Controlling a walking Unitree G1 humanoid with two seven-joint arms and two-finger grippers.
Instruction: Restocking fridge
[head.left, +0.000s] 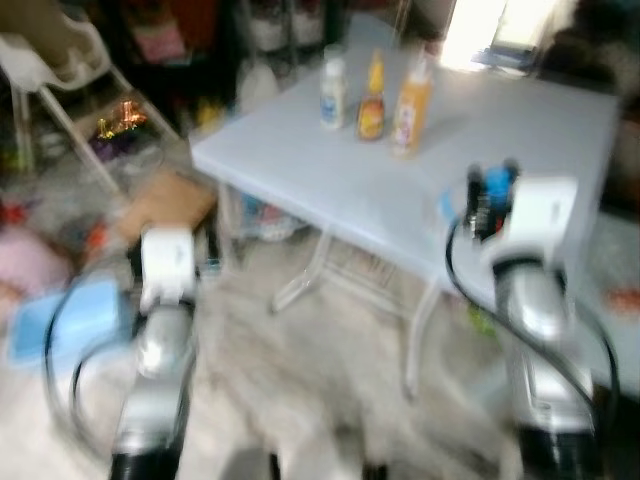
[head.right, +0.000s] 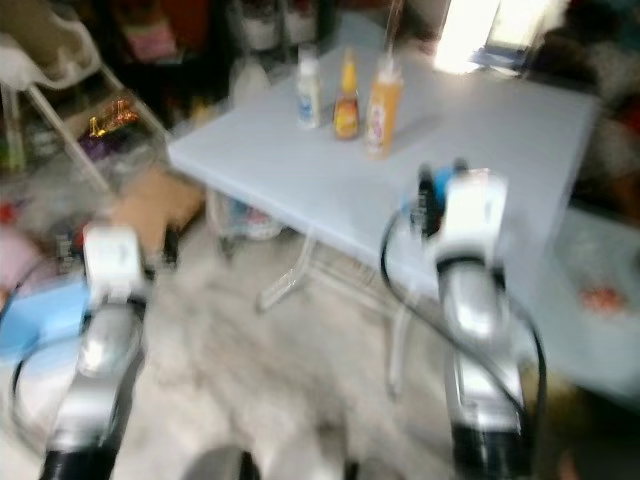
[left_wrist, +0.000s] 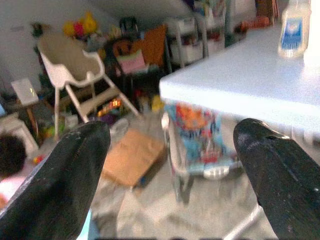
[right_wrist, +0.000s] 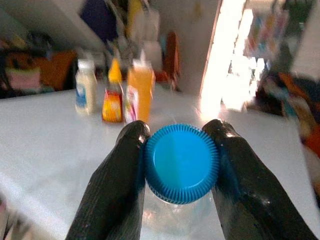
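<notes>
a: right gripper (right_wrist: 181, 150)?
b: clamped on clear bottle with ribbed blue cap (right_wrist: 182, 162), held above pale blue table (head.left: 330, 170).
a: left gripper (left_wrist: 170, 150)?
b: fingers spread, low beside table.
a: on table?
b: white bottle (head.left: 333, 92), amber sauce bottle (head.left: 372, 98), orange juice bottle (head.left: 412, 104), side by side.

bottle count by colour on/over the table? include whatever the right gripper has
White bottle: 1
Dark red-brown bottle with yellow cap: 1
Orange bottle: 1
Clear bottle with blue cap, held in the right gripper: 1
Total: 4 bottles. The three standing ones share the far side of the white table.
</notes>
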